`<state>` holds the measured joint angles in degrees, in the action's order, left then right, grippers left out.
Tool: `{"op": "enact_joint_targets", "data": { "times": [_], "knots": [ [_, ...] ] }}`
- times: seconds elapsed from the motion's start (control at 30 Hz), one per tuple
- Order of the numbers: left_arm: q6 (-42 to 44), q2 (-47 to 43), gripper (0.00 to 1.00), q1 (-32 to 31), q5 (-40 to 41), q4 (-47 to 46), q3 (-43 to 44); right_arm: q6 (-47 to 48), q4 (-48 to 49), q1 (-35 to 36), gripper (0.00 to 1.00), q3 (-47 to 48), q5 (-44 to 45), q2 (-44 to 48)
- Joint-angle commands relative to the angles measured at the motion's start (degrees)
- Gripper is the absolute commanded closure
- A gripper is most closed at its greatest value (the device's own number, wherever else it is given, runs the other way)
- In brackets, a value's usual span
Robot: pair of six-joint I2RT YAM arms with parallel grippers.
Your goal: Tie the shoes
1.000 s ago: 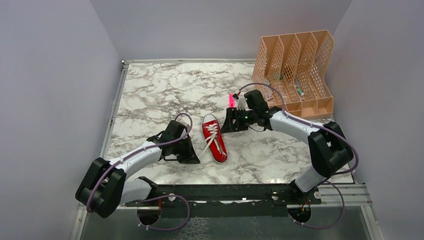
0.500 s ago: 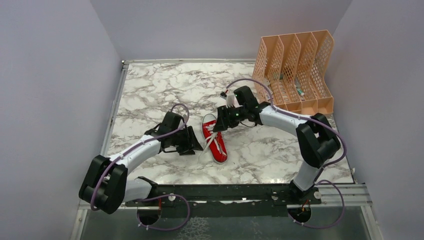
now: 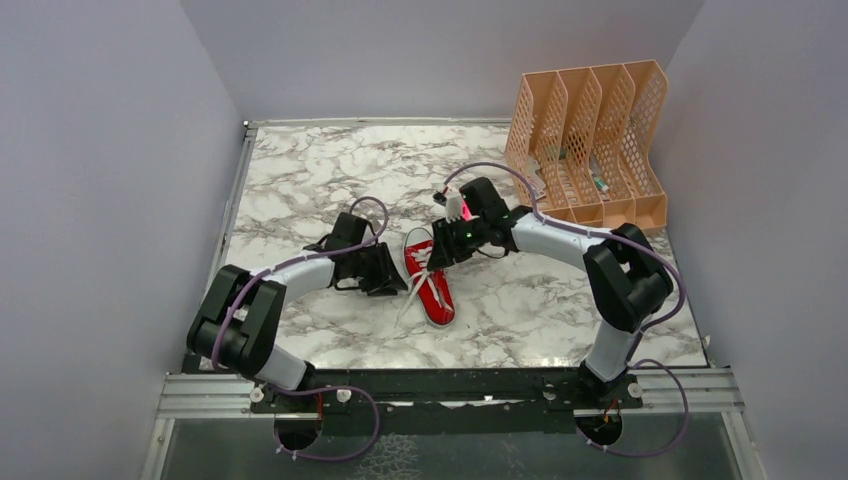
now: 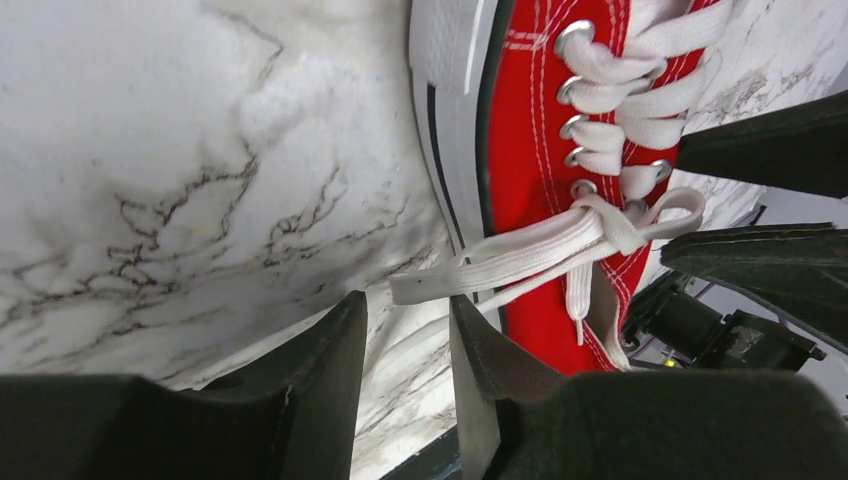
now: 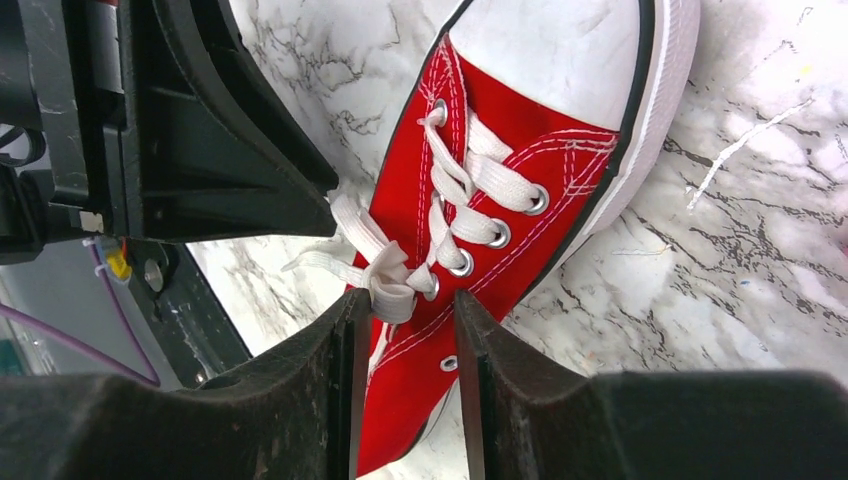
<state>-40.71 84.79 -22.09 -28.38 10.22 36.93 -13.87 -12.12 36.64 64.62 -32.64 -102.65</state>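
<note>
The shoes are one small red sneaker (image 3: 433, 287) with a white sole, lying mid-table with its toe towards the back. Its white laces (image 4: 520, 255) run loosely crossed from the top eyelets off its left side. My left gripper (image 3: 392, 282) sits at the sneaker's left side. It is open (image 4: 408, 325), with the lace ends just past its fingertips and white lace between the jaws. My right gripper (image 3: 438, 257) hovers over the sneaker's tongue end. It is open too (image 5: 405, 318), its jaws astride the red upper (image 5: 500, 200), with the lace crossing (image 5: 392, 290) against its left fingertip.
A peach mesh file rack (image 3: 590, 140) stands at the back right. A small pink object (image 3: 464, 216) peeks out behind my right wrist. White walls close in on both sides of the marble table (image 3: 320, 180). The arms' base rail (image 3: 450, 385) runs along the near edge.
My left gripper opened and moved forward to the lace ends. The right gripper swung left from beside the shoe to over its laces, and its jaws narrowed.
</note>
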Motion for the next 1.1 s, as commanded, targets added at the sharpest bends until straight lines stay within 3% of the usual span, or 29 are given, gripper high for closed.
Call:
{"op": "enact_joint_targets", "data": {
  "times": [0.0, 0.3, 0.57, 0.73, 0.87, 1.07],
  "knots": [
    [4.0, 1.62, 0.64, 0.2, 0.08, -1.45, 3.05, 0.69, -1.65, 0.93, 0.6, 2.37, 3.24, -1.3],
    [5.9, 5.6, 0.65, 0.2, 0.56, -0.29, 4.15, 0.33, -4.0, 2.42, 0.59, 4.67, 7.54, -1.74],
    [5.98, 7.35, 0.69, 0.2, 1.64, -0.08, 4.17, -0.19, -5.2, 2.65, 0.77, 4.15, 11.58, -0.92],
    [6.16, 9.83, 0.78, 0.2, 1.16, 0.49, 4.58, -2.15, -5.33, 2.65, 0.99, 4.09, 12.56, 0.95],
    [6.83, 10.92, 1.0, 0.14, 2.34, 1.62, 5.18, -5.46, -5.13, 2.67, 1.0, 3.26, 15.38, 3.35],
    [7.32, 11.71, 1.0, 0.11, 5.36, 6.71, 6.05, -5.71, -4.11, 2.21, 1.0, -0.77, 23.02, 8.26]
  ]
}}
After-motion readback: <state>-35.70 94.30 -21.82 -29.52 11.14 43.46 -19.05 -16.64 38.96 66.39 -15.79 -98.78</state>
